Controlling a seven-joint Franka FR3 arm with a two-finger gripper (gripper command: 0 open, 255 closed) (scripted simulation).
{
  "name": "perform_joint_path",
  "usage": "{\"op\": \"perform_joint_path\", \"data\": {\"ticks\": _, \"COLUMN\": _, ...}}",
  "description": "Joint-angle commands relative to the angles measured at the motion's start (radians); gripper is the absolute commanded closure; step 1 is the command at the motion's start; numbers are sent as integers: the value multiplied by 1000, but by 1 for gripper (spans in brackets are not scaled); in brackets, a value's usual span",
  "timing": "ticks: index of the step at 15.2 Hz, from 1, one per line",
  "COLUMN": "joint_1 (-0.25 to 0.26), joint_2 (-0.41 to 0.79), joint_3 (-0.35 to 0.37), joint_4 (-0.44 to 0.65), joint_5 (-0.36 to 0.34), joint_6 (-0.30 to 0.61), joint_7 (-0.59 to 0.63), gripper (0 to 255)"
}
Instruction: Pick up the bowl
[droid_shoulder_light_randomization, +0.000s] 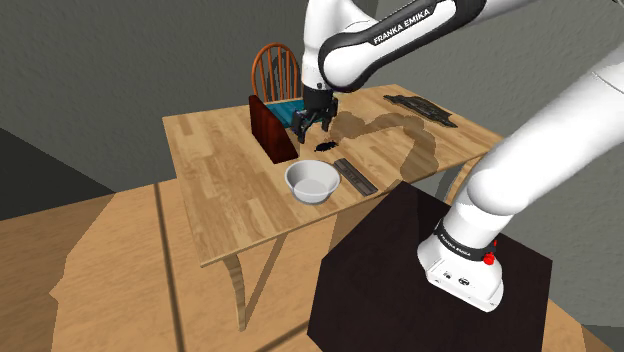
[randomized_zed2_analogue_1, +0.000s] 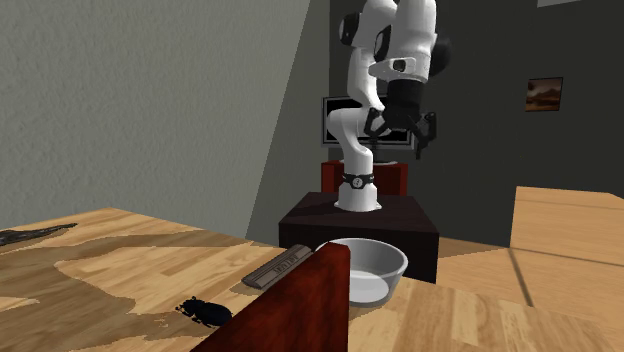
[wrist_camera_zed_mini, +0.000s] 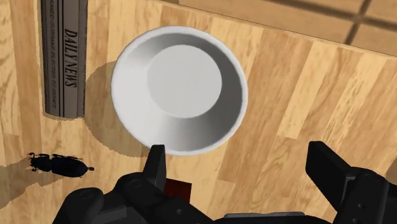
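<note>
A plain white bowl (droid_shoulder_light_randomization: 311, 181) stands upright and empty on the wooden table (droid_shoulder_light_randomization: 220, 200), close to the edge facing the stand. In the second exterior view the bowl (randomized_zed2_analogue_1: 365, 268) sits at the table's far edge. My black gripper (droid_shoulder_light_randomization: 312, 120) hangs open well above the table, farther in from the bowl and touching nothing. In the wrist view the bowl (wrist_camera_zed_mini: 179, 89) lies below and off toward one finger (wrist_camera_zed_mini: 154, 162); the gripper (wrist_camera_zed_mini: 242, 165) has bare wood and a bit of the dark red-brown box between its spread fingers.
A folded grey newspaper (droid_shoulder_light_randomization: 355, 177) lies right beside the bowl, and a black beetle (droid_shoulder_light_randomization: 326, 147) sits just beyond it. A dark red-brown box (droid_shoulder_light_randomization: 270, 125) stands under the arm. A wooden chair (droid_shoulder_light_randomization: 275, 68) is behind the table, and a dark flat object (droid_shoulder_light_randomization: 420, 107) lies at the far corner.
</note>
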Motion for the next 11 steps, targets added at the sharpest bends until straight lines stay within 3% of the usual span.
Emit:
{"op": "perform_joint_path", "data": {"ticks": 1, "joint_1": -15, "joint_2": 82, "joint_3": 24, "joint_4": 8, "joint_5": -40, "joint_6": 56, "joint_7": 62, "gripper": 0}}
{"op": "perform_joint_path", "data": {"ticks": 6, "joint_1": -38, "joint_2": 290, "joint_3": 54, "joint_4": 62, "joint_5": -180, "joint_6": 150, "joint_7": 231, "gripper": 0}}
{"op": "perform_joint_path", "data": {"ticks": 11, "joint_1": -14, "joint_2": 505, "joint_3": 24, "joint_4": 151, "joint_5": -338, "joint_6": 204, "joint_7": 403, "gripper": 0}}
